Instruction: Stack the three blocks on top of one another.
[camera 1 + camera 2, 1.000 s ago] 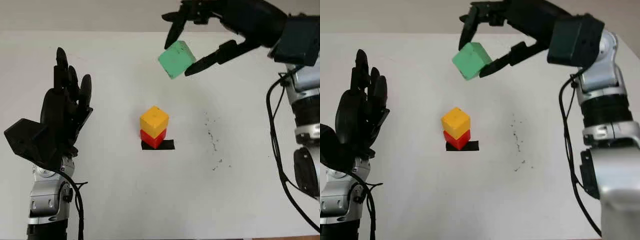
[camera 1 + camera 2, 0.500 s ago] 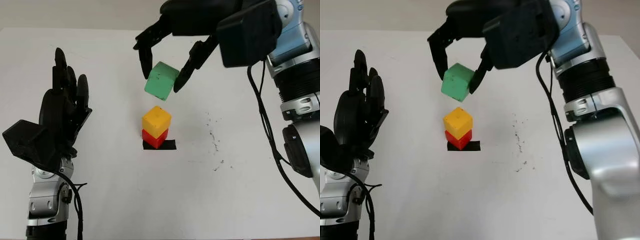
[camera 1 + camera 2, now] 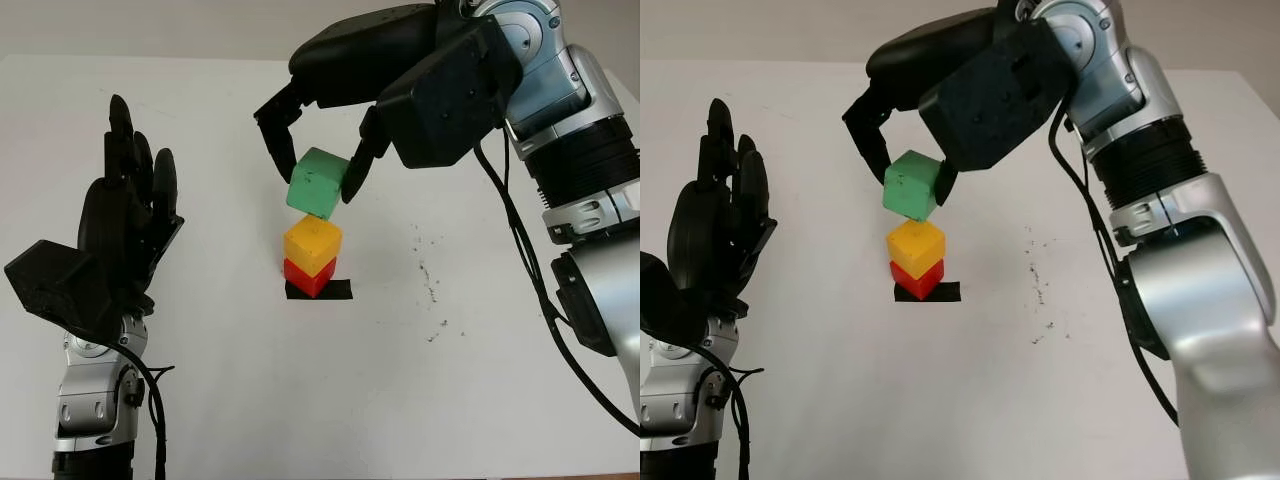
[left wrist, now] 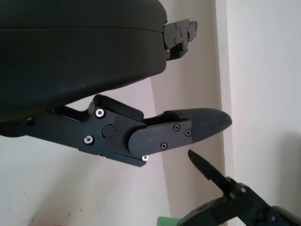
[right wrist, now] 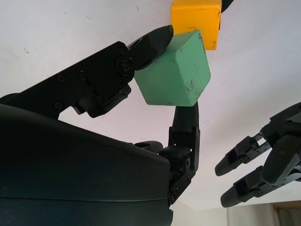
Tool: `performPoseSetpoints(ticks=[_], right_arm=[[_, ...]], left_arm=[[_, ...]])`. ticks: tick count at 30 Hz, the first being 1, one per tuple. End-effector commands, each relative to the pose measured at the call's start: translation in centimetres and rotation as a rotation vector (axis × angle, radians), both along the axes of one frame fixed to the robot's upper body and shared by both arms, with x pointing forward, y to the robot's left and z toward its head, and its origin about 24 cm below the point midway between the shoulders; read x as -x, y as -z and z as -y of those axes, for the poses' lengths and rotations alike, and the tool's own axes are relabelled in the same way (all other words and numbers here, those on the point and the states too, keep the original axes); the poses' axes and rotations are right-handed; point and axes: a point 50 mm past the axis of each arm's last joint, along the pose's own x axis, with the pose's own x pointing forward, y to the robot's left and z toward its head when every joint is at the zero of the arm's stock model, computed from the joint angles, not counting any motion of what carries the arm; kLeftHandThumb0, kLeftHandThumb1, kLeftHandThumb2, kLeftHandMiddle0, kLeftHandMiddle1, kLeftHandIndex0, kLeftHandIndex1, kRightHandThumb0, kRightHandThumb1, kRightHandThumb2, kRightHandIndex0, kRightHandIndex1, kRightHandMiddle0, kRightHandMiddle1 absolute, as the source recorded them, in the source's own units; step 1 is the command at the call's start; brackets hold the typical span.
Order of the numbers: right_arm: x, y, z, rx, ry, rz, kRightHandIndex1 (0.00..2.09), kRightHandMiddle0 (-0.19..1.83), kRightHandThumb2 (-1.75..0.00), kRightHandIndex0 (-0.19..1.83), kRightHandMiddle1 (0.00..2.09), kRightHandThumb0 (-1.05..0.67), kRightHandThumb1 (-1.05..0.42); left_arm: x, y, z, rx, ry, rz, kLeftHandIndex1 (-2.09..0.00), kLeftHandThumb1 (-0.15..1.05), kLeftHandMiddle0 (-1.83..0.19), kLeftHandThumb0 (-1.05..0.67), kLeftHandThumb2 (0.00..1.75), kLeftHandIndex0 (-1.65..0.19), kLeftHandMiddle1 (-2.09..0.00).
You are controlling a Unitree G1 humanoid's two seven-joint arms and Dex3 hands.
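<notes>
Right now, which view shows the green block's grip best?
Right wrist view: the green block sits large, pinched by the right hand above the yellow block. Both eye views show it smaller, part-covered by fingers. Left wrist view catches just a green sliver.

White table point(image 3: 300, 400) fills the foreground, with dark specks point(image 3: 430, 285); a plain beige wall point(image 3: 150, 25) stands behind.
</notes>
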Motion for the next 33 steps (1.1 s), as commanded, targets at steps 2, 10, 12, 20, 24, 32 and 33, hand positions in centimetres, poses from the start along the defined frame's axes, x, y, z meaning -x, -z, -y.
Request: performPoseSetpoints(ticks=[2,10,12,20,24,32,33], right_arm=[[0.3,-0.5,-0.4,-0.023,0.0,-0.018,0.02,0.36,-0.06,0.3,1.61,-0.4,-0.92],[0.1,0.1,-0.8,-0.033,0.024,-0.064,0.06,0.34,-0.05,0.36,1.7,-0.41,-0.93],[0.1,0.2,-0.8,-0.031,0.03,-0.07,0.06,0.33,-0.05,0.37,1.7,-0.41,-0.93],[0.1,1.0,-0.6,-0.002,0.034,-0.083,0.06,0.33,-0.05,0.36,1.71,-0.39,-0.93],[0.0,1.3,-0.4,0.018,0.038,-0.092,0.06,0.33,-0.05,0.36,1.73,-0.38,-0.92],[-0.1,1.6,-0.3,0.06,0.043,-0.079,0.05,0.38,-0.05,0.34,1.63,-0.4,-0.92],[-0.1,1.7,-0.3,0.064,0.042,-0.077,0.05,0.39,-0.05,0.34,1.61,-0.4,-0.92]], left_arm=[[0.2,-0.2,-0.1,0.007,-0.008,0.015,0.0,1.05,0.19,-0.68,0.55,0.19,0.0],[0.3,-0.2,-0.2,0.005,-0.002,0.015,0.0,1.05,0.19,-0.67,0.56,0.19,0.0],[0.3,-0.2,-0.2,0.001,-0.002,0.013,0.0,1.05,0.19,-0.67,0.56,0.19,0.0],[0.2,-0.2,0.1,0.001,0.002,0.013,0.0,1.05,0.19,-0.67,0.56,0.19,0.0],[0.2,-0.2,0.1,0.004,-0.002,0.014,0.0,1.05,0.19,-0.67,0.56,0.19,0.0],[0.2,-0.2,0.0,0.013,-0.006,0.009,0.0,1.05,0.19,-0.67,0.55,0.19,0.0],[0.2,-0.2,0.0,0.012,-0.007,0.011,0.0,1.05,0.19,-0.67,0.55,0.19,0.0]])
